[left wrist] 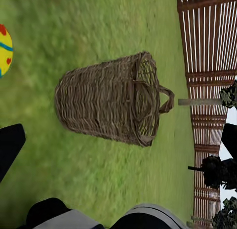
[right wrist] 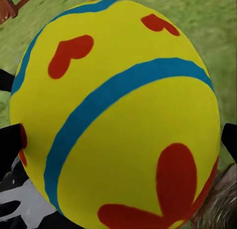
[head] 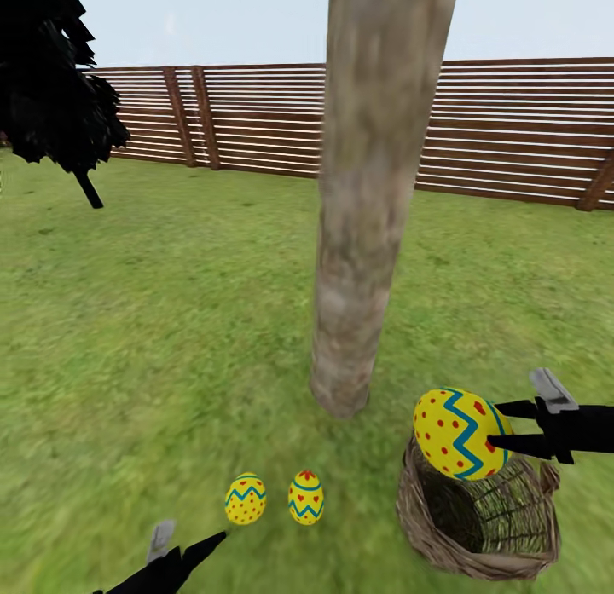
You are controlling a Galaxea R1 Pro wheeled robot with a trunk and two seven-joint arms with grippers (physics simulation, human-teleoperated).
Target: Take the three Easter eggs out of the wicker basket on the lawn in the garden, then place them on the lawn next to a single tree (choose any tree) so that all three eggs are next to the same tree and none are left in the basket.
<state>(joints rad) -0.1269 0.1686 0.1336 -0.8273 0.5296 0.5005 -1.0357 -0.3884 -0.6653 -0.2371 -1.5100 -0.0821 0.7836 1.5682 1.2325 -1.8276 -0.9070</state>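
Right gripper pinches the third egg, held just above the basket rim. To do it well, I'd carry it sideways clear of the rim, lower to the lawn near the two eggs by the tree, then release low so it won't roll. Basket looks empty. Left gripper hovers near those eggs; can't tell its state.
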